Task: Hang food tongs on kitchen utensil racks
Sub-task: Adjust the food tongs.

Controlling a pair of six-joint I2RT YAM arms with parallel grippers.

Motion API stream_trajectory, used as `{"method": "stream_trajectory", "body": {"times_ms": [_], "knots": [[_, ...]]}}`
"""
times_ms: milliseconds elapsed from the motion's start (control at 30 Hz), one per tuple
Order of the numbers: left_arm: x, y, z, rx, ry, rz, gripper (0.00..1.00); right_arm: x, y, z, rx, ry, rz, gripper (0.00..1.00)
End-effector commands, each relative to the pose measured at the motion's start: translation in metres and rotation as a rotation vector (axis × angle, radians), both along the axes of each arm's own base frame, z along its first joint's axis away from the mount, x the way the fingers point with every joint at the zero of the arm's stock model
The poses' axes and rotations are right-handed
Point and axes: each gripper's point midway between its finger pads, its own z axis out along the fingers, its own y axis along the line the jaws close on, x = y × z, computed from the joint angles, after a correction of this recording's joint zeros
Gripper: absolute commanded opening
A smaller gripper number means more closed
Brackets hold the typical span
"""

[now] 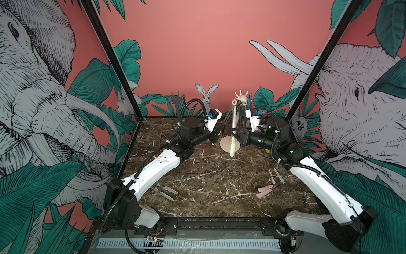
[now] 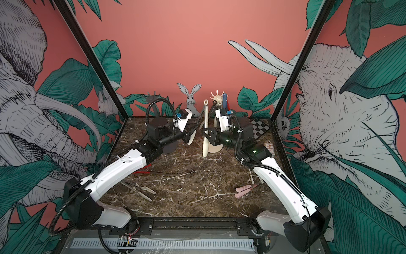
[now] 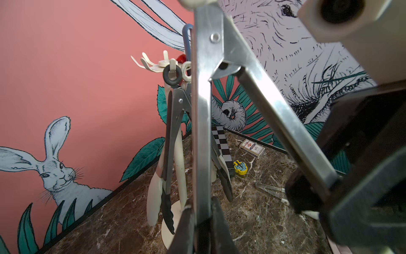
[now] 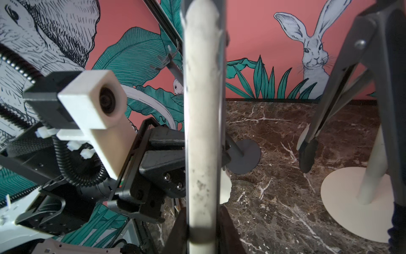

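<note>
left arm [image 1: 158, 167], right arm [image 1: 325, 187]: white shells, black joints, black corrugated conduit [image 4: 63, 162] zip-tied on, cream wrist camera housing [image 4: 92, 99], black left gripper [image 3: 201, 231].

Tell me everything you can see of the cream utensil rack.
The cream utensil rack stands upright at the rear of the marble table: a flat round disc base, a thin pole and a crown of upturned hooks, all matte and plastic-looking. Black-tipped tongs hang by a black ring from one hook; blue-handled tongs hang from it too. The held cream-tipped tongs stand just before it; contact unclear.
</note>
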Motion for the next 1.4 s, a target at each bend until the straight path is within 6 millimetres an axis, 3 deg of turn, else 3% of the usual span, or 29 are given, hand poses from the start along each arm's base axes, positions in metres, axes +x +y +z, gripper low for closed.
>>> {"method": "stream_trajectory", "body": {"times_ms": [0, 133, 267, 333, 400, 467, 500, 667, 933, 1067, 1367], "knots": [[-0.01, -0.002, 0.048, -0.117, -0.083, -0.036, 0.0, 0.004, 0.002, 0.017, 0.026, -0.052, -0.011, 0.12], [-0.01, -0.004, 0.054, -0.136, -0.081, -0.047, 0.06, 0.006, 0.0, 0.033, 0.039, -0.083, -0.026, 0.02], [-0.004, -0.002, 0.055, -0.134, -0.079, -0.018, 0.34, 0.01, -0.001, 0.036, 0.046, -0.068, -0.048, 0.0], [-0.002, -0.001, 0.056, -0.124, -0.084, -0.002, 0.54, 0.014, -0.001, 0.037, 0.06, -0.056, -0.065, 0.0], [0.001, 0.001, 0.057, -0.108, -0.087, 0.018, 0.63, 0.018, 0.0, 0.038, 0.068, -0.045, -0.087, 0.0], [0.006, 0.007, 0.062, -0.097, -0.098, 0.06, 0.88, 0.025, -0.001, 0.037, 0.065, -0.02, -0.117, 0.0], [0.008, 0.01, 0.065, -0.095, -0.106, 0.079, 0.91, 0.027, 0.0, 0.037, 0.066, -0.009, -0.124, 0.0], [0.007, 0.028, 0.08, -0.108, -0.121, 0.132, 0.94, 0.034, 0.006, 0.032, 0.061, 0.035, -0.163, 0.0], [0.009, 0.054, 0.078, -0.099, -0.114, 0.245, 0.96, 0.046, 0.017, 0.011, -0.041, 0.126, -0.222, 0.0], [0.008, 0.055, 0.074, -0.076, -0.11, 0.246, 0.96, 0.053, 0.008, 0.0, -0.08, 0.173, -0.298, 0.0], [0.011, 0.058, 0.061, -0.05, -0.092, 0.251, 0.97, 0.06, 0.002, 0.001, -0.095, 0.174, -0.375, 0.0]]}}
